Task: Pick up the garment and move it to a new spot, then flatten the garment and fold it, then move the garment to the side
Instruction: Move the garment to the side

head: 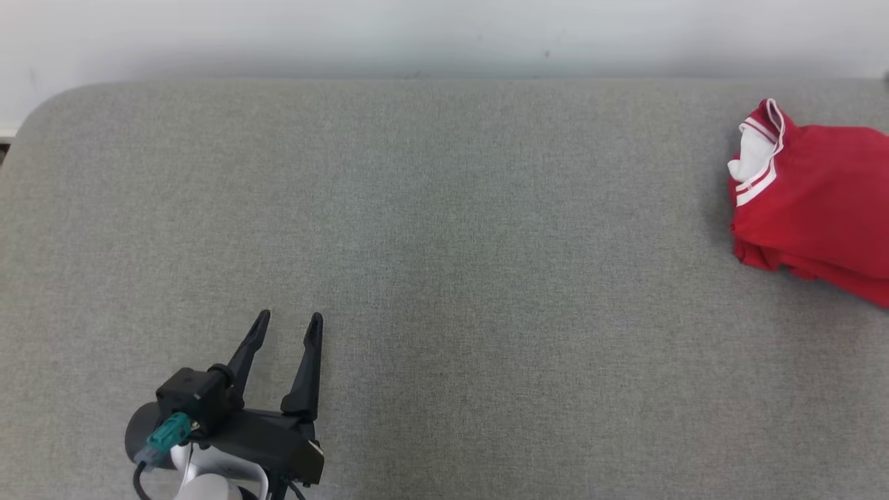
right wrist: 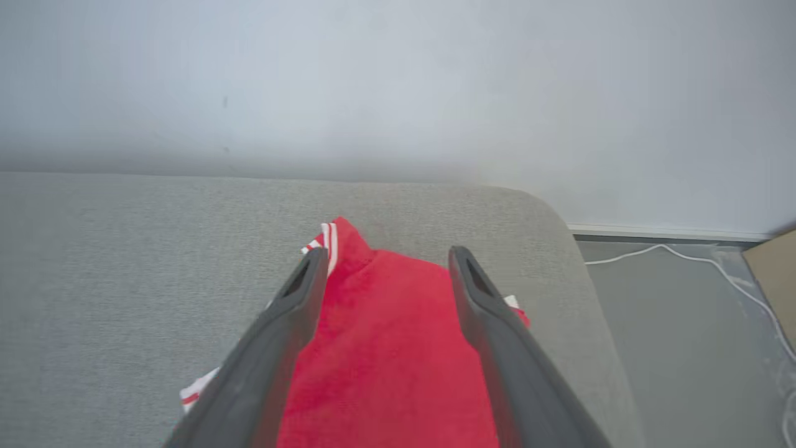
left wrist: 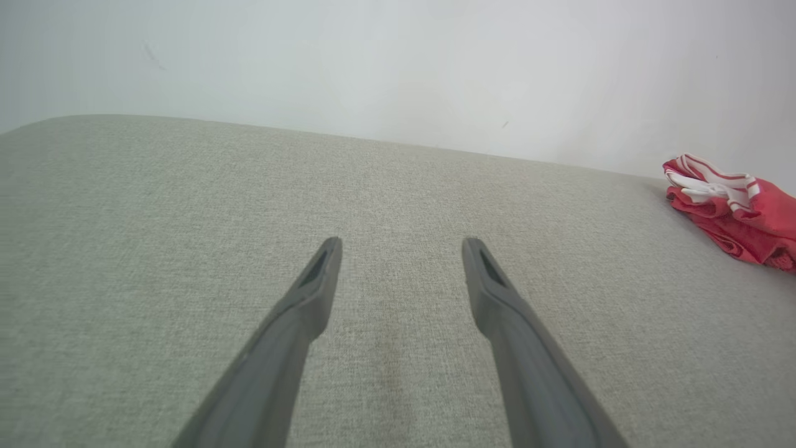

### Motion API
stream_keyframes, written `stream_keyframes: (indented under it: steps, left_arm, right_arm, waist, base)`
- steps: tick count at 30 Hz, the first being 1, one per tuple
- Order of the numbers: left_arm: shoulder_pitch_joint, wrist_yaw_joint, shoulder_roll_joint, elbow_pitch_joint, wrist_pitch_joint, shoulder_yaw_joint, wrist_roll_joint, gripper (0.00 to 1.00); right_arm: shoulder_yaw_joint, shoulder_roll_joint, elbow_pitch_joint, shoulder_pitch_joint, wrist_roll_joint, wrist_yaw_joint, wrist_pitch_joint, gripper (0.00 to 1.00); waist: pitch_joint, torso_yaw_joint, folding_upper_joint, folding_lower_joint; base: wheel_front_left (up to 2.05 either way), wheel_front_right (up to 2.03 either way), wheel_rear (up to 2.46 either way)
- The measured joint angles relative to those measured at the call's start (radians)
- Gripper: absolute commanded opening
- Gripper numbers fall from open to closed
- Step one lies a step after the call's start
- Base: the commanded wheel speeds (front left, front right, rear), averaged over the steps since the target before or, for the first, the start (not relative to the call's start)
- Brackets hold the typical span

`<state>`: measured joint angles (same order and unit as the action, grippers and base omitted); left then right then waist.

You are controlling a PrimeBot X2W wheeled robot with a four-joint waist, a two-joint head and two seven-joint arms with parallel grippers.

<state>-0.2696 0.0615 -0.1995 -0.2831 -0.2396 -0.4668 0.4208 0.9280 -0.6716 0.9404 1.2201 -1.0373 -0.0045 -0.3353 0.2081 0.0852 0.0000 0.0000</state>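
A folded red garment [head: 819, 208] with white striped trim lies at the right edge of the grey cushioned surface [head: 444, 278]. It also lies far right in the left wrist view, garment [left wrist: 740, 211]. My left gripper [head: 288, 326] hovers open at the lower left, far from the garment, nothing between its fingers [left wrist: 311, 292]. In the right wrist view my right gripper [right wrist: 385, 255] is open above the garment [right wrist: 385, 348], its two fingers spread over the red cloth; whether they touch it I cannot tell.
A pale wall runs behind the surface. In the right wrist view the cushion's rounded right end drops to a grey floor with a white cable [right wrist: 703, 261] and a cardboard corner [right wrist: 774, 261].
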Motion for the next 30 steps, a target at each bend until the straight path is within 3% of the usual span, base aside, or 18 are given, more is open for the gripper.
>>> stream_keyframes:
  steps: [5,8,19,22,27,30]
  left_arm:
    - [0.032,0.001,-0.005,-0.007,0.0,0.014,0.016,1.0]
    - [0.058,0.01,-0.011,-0.011,0.0,0.026,0.025,1.0]
    - [0.136,0.025,-0.021,0.004,-0.008,0.059,0.033,1.0]
    - [0.153,0.027,-0.021,0.008,-0.008,0.062,0.033,1.0]
    - [0.178,0.031,-0.021,0.019,-0.008,0.07,0.034,1.0]
    - [0.207,0.036,-0.024,0.032,-0.009,0.08,0.036,1.0]
  right_arm:
    - [-0.06,0.064,-0.06,-0.126,-0.092,0.053,0.124,1.0]
    - [-0.091,0.084,-0.104,-0.189,-0.127,0.068,0.21,1.0]
    - [-0.137,0.129,-0.314,-0.428,-0.148,0.083,0.529,1.0]
    - [-0.136,0.122,-0.367,-0.49,-0.125,0.067,0.597,1.0]
    - [-0.148,0.113,-0.44,-0.588,-0.109,0.018,0.599,1.0]
    - [-0.156,0.109,-0.497,-0.648,-0.076,-0.029,0.598,1.0]
  waist:
    - [-0.038,-0.007,0.0,0.0]
    - [-0.062,-0.016,0.0,-0.0001]
    - [-0.159,-0.063,0.0,-0.0002]
    - [-0.18,-0.076,-0.0001,-0.0002]
    - [-0.208,-0.089,-0.0001,-0.0002]
    - [-0.224,-0.099,0.0,-0.0002]
  base:
    - [0.0,0.0,0.0]
    - [0.0,0.0,0.0]
    - [0.0,0.0,0.0]
    - [0.0,0.0,0.0]
    - [0.0,0.0,0.0]
    - [0.0,0.0,0.0]
